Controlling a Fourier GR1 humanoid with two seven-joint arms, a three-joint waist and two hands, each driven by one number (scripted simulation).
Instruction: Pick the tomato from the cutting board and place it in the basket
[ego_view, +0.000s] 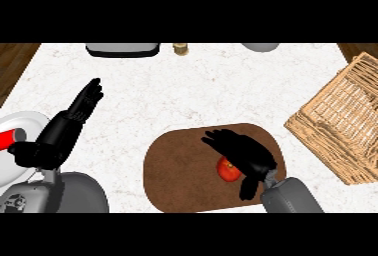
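Observation:
A red tomato (228, 170) lies on the brown oval cutting board (177, 170) at the lower middle of the counter. My right hand (244, 152) hovers right over it, fingers stretched nearly straight past it to the upper left and thumb (249, 188) below, so only the tomato's left part shows; I cannot see whether the fingers touch it. The wicker basket (343, 117) stands tilted at the right edge, apart from the board. My left hand (77, 112) rests open at the left, fingers straight and pointing up the counter.
A white plate (22, 125) with a red object (7, 139) sits at the left edge under my left forearm. A grey appliance (122, 49), a small brown jar (180, 49) and a grey rounded object (260, 47) line the back edge.

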